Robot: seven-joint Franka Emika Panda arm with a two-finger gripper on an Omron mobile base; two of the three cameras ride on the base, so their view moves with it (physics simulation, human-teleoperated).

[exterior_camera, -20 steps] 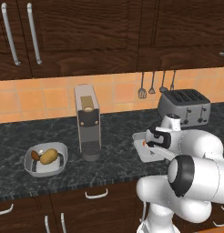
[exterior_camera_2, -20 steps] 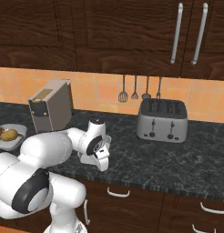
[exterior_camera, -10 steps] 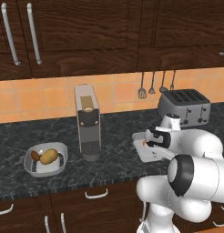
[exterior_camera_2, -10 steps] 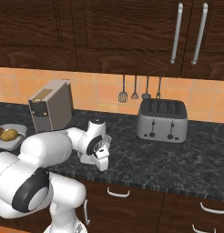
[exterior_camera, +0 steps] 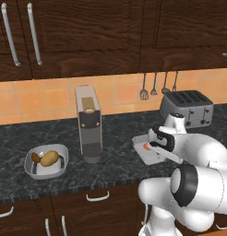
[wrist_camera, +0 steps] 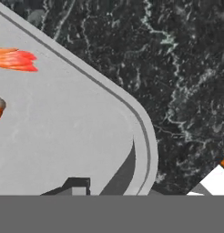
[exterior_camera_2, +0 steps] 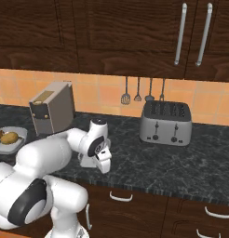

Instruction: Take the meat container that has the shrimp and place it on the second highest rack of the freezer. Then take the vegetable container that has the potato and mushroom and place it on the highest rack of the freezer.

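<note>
Step one: fingers (wrist_camera: 111,193) low at shrimp (wrist_camera: 16,59) tray (exterior_camera: 145,148) rim on bench (exterior_camera: 115,133); clenched or not, cannot tell. Next: lift tray level, carry to freezer.

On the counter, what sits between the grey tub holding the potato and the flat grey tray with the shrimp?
A tall grey coffee machine stands between the grey tub and the flat grey tray in the left base view, with bare dark speckled counter either side.

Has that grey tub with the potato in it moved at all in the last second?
No. The potato tub sits at the same spot left of the coffee machine on the counter.
</note>
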